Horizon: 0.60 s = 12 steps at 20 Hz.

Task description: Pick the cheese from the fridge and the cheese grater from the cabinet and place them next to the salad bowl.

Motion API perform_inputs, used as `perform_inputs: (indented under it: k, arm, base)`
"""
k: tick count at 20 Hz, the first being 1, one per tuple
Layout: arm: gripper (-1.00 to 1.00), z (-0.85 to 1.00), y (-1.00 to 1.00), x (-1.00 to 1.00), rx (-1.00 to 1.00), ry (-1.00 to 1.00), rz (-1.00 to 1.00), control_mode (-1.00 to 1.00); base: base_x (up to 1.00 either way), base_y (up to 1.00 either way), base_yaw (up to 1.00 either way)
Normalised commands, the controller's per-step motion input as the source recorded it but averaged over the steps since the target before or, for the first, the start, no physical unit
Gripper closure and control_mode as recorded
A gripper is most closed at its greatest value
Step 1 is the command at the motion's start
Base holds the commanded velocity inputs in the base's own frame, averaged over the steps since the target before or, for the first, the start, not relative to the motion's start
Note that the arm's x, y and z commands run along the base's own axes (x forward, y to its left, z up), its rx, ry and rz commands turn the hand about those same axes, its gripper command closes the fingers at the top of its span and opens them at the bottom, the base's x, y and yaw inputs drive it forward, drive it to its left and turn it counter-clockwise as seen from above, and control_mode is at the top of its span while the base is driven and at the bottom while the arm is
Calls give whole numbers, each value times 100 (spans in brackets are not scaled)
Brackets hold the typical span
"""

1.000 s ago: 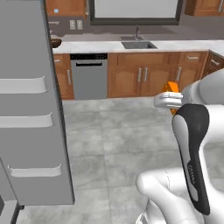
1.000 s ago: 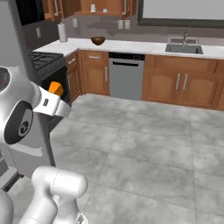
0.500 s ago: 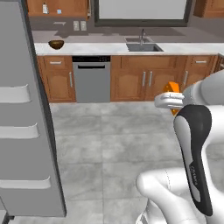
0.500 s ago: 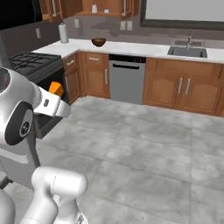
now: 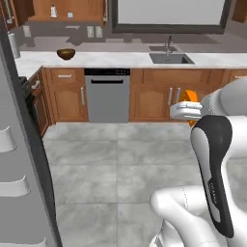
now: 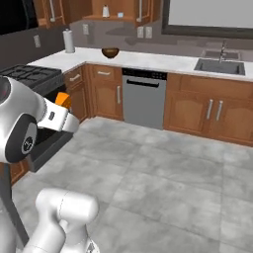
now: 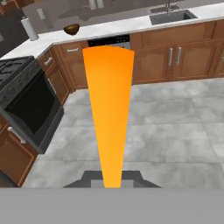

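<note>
Between our jaws sits the small orange wedge-shaped block of cheese [image 7: 109, 109]; they are pinched tight on its narrow end, and in the hand view it rises from the fingertips [image 7: 87, 178] and widens away from the gripper [image 7: 112, 183], so its long axis runs straight out along the hand, broad end pointing ahead toward the far counter; from the left base view we catch it as an orange sliver [image 5: 191, 98] beyond the white wrist, and from the right base view as a small orange corner [image 6: 62, 99] above the forearm.

Over the last second the whole kitchen has slid across both base views while our arm kept its pose; we read that as the base driving forward, not the things moving; the tall grey fridge door with white inner shelves [image 5: 19, 183] has slipped toward the left edge, and the round dark-brown wooden salad bowl [image 5: 66, 54] has come closer to the middle. For the task that suggests the cheese is out of the fridge and we are carrying it toward the bowl, which stands on the white countertop [image 5: 120, 60] left of the grey dishwasher front [image 5: 107, 94] and well apart from us; the grater half is not yet done, by our judgement.
</note>
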Motion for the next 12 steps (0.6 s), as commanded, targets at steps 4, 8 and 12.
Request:
perform_inputs:
  k: [4, 8, 12]
  arm:
    - [100, 0, 0, 0, 0, 0, 0, 100]
    - [100, 0, 0, 0, 0, 0, 0, 100]
    - [100, 0, 0, 0, 0, 0, 0, 100]
  base:
    - [89, -26, 11]
    - [88, -27, 10]
    - [87, -27, 11]
